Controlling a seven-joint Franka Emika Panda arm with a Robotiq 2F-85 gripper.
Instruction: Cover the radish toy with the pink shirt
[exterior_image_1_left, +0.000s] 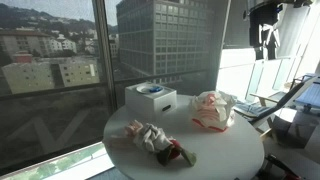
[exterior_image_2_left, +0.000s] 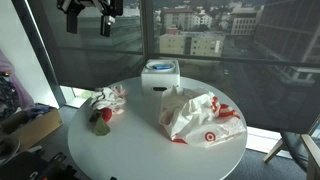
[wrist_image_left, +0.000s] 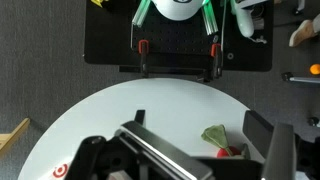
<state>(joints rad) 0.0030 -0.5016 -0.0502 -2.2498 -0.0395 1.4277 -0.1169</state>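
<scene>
The end effector (exterior_image_2_left: 88, 18) hangs high above the round white table (exterior_image_2_left: 140, 150), off to one side of it and well apart from every item. Its fingers are spread wide, with nothing between them; the wrist view shows the same from above.

The radish toy (exterior_image_2_left: 101, 124) lies on the table near the edge, dark red body with green leaves at one end. It is uncovered. In the wrist view only the leaves and part of the red body (wrist_image_left: 220, 142) show, between the finger structures.

The pink shirt (exterior_image_2_left: 109, 99) lies crumpled in a small heap just beside the toy and touching it. In an exterior view the toy lies nearer the table centre and the shirt nearer the rim.

A white box with a small blue object on top (exterior_image_2_left: 160, 73) stands at the window side of the table. A white plastic bag with red logos (exterior_image_2_left: 196, 118) lies well apart from the toy.
</scene>
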